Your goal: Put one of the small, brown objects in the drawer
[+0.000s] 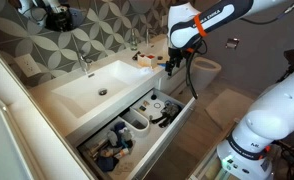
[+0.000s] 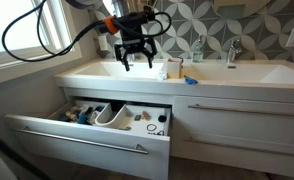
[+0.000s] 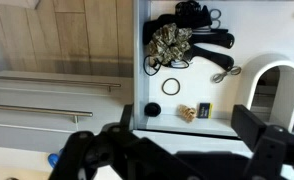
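Observation:
The white drawer (image 1: 173, 133) stands pulled open under the sink counter; it shows in both exterior views (image 2: 87, 136). In the wrist view its white floor (image 3: 187, 75) holds black hair ties, a patterned scrunchie (image 3: 172, 42) and a small tan-brown object (image 3: 188, 113) near the edge, next to a small dark box (image 3: 204, 108) and a black round item (image 3: 153, 109). My gripper (image 3: 187, 140) is open and empty. It hangs above the counter edge over the drawer (image 1: 173, 66) (image 2: 137, 58). No other small brown objects can be made out.
Two white rectangular sinks, each with a faucet (image 1: 84, 63), fill the counter. A blue item (image 2: 190, 80) and a white item (image 2: 173, 69) lie on the counter near the gripper. A white U-shaped divider sits in the drawer. A closed drawer (image 2: 242, 108) is beside the open one. A toilet (image 1: 205, 70) stands beyond.

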`<state>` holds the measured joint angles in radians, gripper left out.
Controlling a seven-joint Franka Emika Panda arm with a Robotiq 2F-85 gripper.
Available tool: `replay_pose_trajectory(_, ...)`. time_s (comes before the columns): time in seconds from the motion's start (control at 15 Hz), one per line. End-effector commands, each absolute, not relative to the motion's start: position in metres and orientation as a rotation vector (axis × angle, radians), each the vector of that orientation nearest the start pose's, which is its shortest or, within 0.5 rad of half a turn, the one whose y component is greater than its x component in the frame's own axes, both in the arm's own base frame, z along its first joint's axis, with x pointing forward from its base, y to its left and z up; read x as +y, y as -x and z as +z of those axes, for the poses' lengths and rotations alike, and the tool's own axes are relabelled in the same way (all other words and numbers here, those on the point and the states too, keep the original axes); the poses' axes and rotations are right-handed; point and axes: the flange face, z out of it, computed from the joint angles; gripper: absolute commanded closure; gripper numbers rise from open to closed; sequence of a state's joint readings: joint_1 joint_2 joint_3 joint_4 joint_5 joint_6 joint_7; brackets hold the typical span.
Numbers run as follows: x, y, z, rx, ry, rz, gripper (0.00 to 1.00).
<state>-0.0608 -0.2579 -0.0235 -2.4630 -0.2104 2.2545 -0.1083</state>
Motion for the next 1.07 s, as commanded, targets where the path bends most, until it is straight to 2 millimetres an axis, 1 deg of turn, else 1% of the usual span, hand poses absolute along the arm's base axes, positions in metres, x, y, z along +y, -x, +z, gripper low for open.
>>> replay_pose_trajectory(0.0, -0.044, -0.449, 0.397, -0.254, 3.295, -0.055, 0.00)
replay_pose_trajectory(0.4, -0.044, -0.449, 0.397, -0.254, 3.295, -0.055, 0.00)
replay_pose_trajectory(0.53, -0.051, -0.459, 0.405, -0.244, 3.311, -0.143, 0.00)
replay_pose_trajectory(0.8, -0.061, -0.480, 0.424, -0.216, 3.295, -0.201, 0.00)
replay_pose_trajectory(1.0, -0.073, -0.504, 0.440, -0.189, 3.286, -0.255, 0.00)
